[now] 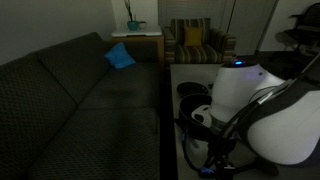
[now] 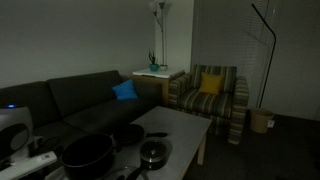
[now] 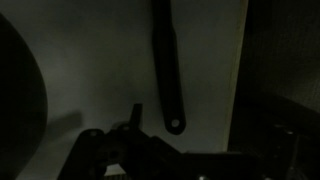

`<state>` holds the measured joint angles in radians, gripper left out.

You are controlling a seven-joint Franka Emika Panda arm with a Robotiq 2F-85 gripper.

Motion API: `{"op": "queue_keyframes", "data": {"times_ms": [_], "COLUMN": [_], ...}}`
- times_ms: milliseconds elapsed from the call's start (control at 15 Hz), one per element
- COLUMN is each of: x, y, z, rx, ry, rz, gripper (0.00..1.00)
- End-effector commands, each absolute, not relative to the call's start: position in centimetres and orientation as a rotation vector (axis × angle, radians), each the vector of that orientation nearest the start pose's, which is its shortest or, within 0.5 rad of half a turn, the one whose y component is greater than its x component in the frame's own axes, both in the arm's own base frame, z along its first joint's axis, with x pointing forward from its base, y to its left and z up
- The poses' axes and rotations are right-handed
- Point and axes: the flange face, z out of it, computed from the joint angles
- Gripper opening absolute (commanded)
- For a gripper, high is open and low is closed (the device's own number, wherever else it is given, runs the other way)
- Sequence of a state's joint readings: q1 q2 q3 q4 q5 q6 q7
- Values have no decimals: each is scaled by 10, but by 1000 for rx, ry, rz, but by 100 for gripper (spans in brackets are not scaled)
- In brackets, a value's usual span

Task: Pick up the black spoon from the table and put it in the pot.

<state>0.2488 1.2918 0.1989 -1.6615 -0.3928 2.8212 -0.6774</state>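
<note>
Sofa: long dark fabric sofa (image 1: pixel 80 100), alongside the table.
Table: long narrow rectangular table with a pale whitish top (image 2: pixel 175 125), bearing cookware at the robot's end.
Pot: wide round black pot (image 2: pixel 88 155), standing on the table; nothing visible inside in this dim light.
Gripper: dark two-finger gripper (image 3: pixel 205 140), jaws spread wide, holding nothing, above the table.
Spoon: long slim matte black spoon (image 3: pixel 167 60), flat on the table, untouched, handle end close to the gripper.
</note>
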Motion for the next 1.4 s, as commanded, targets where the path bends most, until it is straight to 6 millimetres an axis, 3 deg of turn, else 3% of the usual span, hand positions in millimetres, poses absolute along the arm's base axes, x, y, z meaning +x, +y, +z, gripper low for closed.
{"op": "queue_keyframes", "data": {"times_ms": [0, 400, 467, 667, 1000, 1333], "x": [499, 509, 505, 502, 489, 494], "y": [265, 264, 273, 279, 291, 294], "z": [-151, -183, -190, -177, -179, -175], "rx": [-2351, -2372, -2381, -2434, -2499, -2517], "ry": [-1912, -1880, -1878, -1856, -1800, -1802], "rz": [189, 269, 265, 257, 211, 205], "gripper": [100, 100, 100, 100, 100, 100]}}
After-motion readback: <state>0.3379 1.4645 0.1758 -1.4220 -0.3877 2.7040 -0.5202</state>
